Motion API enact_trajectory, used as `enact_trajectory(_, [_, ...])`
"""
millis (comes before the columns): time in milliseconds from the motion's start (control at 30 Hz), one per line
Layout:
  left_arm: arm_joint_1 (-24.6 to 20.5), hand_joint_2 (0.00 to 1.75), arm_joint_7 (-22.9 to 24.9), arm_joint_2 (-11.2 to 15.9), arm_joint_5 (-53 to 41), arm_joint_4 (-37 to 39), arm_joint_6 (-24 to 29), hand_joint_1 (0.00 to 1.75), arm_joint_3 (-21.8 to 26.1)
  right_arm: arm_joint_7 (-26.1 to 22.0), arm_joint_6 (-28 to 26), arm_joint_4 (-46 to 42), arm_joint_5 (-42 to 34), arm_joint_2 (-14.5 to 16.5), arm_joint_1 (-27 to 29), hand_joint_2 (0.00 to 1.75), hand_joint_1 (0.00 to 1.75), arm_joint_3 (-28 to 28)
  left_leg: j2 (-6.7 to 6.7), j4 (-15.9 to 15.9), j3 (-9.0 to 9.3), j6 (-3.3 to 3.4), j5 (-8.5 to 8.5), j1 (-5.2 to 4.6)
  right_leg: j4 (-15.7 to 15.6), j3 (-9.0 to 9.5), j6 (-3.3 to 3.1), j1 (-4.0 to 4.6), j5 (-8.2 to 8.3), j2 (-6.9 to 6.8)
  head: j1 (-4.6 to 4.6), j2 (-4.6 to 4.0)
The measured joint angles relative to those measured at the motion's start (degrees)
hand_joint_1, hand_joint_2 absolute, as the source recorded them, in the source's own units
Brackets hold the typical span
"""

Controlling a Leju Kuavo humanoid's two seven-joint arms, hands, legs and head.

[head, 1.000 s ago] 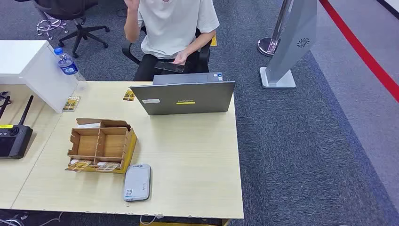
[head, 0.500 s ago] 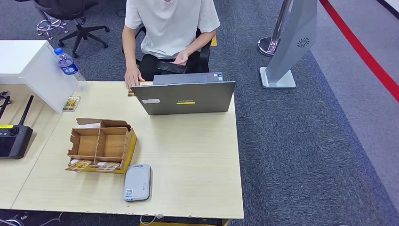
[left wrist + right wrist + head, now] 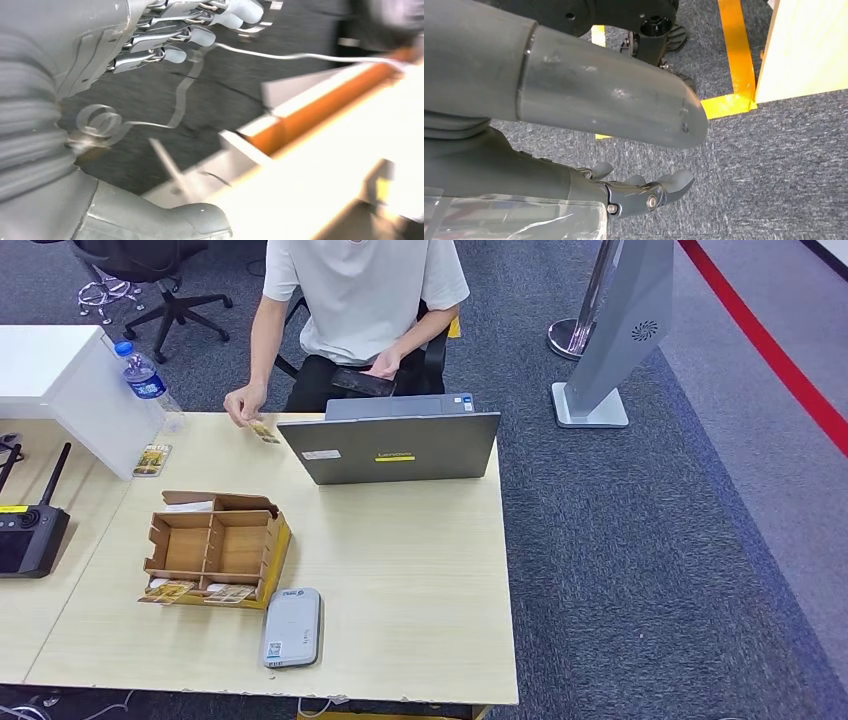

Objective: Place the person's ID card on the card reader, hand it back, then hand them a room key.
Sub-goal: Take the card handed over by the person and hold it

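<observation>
You can see the person's hand pinching the ID card just above the far edge of the table, beside the laptop. The card reader lies near you. Your left hand is swinging up at table height and your right hand hangs low, fingers apart, holding nothing.

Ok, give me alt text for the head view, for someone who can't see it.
A seated person's hand lifts an ID card off the far edge of a wooden table, beside a grey laptop. Nearer sit a wooden organizer and a grey card reader.
</observation>
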Motion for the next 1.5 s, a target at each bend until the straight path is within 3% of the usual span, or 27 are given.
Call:
enact_trajectory(300, [-2.78,1.75,-4.64,-1.94,-1.31,-18.51,0.86,0.0,-1.08,-0.29,-0.3,0.65,2.84,-0.03,-0.18,0.0,0.0,-1.41,0.01,0.03,0.03,0.0,0.01,0.0,0.0,0.0,0.0,0.0,0.01,0.01,0.0,0.0])
enact_trajectory(600, [-7.33,1.75,-7.33,-0.81,-12.24,-27.55,7.86,0.0,-8.56,-0.06,-0.33,1.26,5.5,-0.01,-0.48,0.0,0.0,-1.77,0.02,0.05,0.05,-0.02,0.02,0.0,0.0,0.01,-0.01,0.0,0.02,0.02,-0.01,0.0])
enact_trajectory(1000, [-15.84,1.75,-4.23,3.92,-31.93,-28.27,13.88,0.0,-21.53,0.28,0.24,1.96,8.25,0.41,-0.52,0.0,0.0,-1.96,0.03,0.09,0.06,-0.03,0.05,0.0,0.0,0.0,-0.01,0.0,0.03,0.05,-0.01,0.0])
enact_trajectory(1500, [-28.27,1.75,6.54,8.75,-54.64,-21.63,9.76,0.0,-37.64,0.66,1.97,2.18,11.17,1.0,-0.77,0.0,0.0,-2.26,0.07,0.16,0.05,-0.02,0.06,0.0,0.0,0.0,0.01,0.0,0.06,0.09,-0.03,0.0])
